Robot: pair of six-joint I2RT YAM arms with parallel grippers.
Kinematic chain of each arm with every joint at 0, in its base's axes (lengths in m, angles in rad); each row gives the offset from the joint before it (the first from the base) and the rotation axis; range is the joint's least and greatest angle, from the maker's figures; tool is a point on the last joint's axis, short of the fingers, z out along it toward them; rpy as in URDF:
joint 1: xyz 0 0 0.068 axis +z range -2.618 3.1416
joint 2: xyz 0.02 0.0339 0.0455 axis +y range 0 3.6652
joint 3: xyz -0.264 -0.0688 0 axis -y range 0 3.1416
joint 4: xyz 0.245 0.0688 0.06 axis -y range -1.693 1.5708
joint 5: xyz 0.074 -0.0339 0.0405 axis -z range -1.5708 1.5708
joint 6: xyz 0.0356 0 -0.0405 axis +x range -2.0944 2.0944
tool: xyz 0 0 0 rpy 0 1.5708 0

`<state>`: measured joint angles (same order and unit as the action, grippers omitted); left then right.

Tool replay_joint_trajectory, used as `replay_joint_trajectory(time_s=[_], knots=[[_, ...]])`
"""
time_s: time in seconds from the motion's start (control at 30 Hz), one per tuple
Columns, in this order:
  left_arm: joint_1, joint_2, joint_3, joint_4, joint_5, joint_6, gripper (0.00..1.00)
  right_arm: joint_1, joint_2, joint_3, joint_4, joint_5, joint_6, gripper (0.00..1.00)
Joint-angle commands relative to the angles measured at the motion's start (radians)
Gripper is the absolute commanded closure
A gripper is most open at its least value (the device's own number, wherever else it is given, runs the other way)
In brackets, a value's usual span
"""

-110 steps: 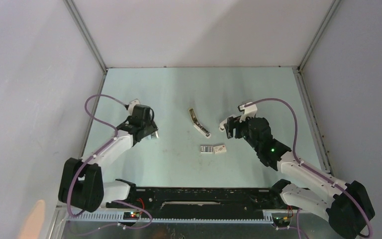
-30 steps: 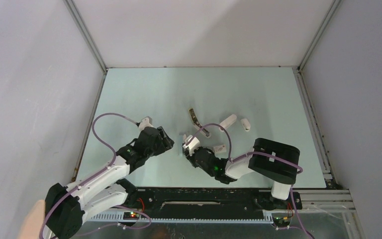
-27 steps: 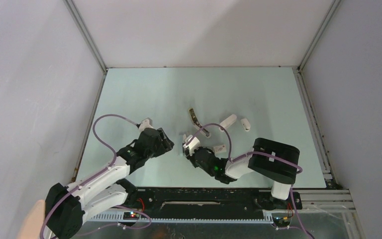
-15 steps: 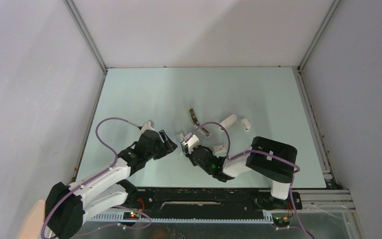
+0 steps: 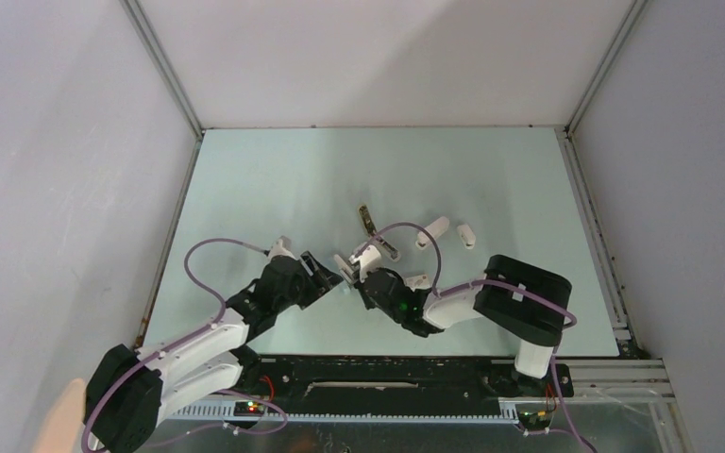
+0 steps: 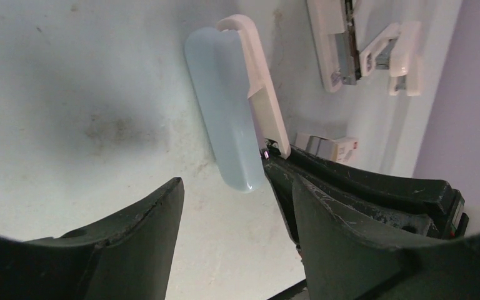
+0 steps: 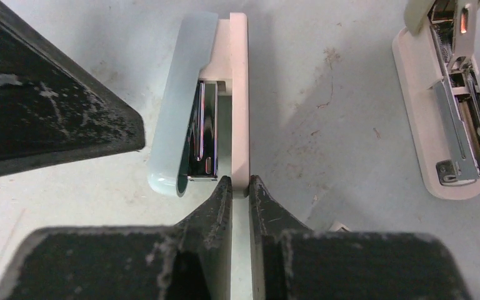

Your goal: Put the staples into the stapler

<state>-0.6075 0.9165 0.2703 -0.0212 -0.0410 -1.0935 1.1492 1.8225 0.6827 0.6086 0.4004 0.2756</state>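
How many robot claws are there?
2. The left gripper is open, facing the pale blue stapler near mid-table; the right gripper pinches that stapler's white edge. None seem hidden.

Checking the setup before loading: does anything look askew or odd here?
The pale blue stapler lies tipped on its side, one end pinched by the right gripper. A second stapler nearby lies splayed open, metal track exposed.

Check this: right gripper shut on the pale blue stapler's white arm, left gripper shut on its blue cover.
Wrong on the left gripper: it is open, holding nothing, near the pale blue stapler, as the left wrist view shows. The right gripper is shut on its white arm.
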Motion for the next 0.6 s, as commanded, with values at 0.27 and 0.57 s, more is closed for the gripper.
replay_joint_trajectory(time_s=[0.27, 0.57], knots=[[0.002, -0.013, -0.076, 0.265, 0.046, -0.122, 0.32, -0.006, -0.184, 0.004, 0.011, -0.017, 0.169, 1.00], [0.002, -0.011, -0.099, 0.397, 0.099, -0.200, 0.47, 0.006, -0.213, -0.025, 0.055, 0.002, 0.156, 1.00]])
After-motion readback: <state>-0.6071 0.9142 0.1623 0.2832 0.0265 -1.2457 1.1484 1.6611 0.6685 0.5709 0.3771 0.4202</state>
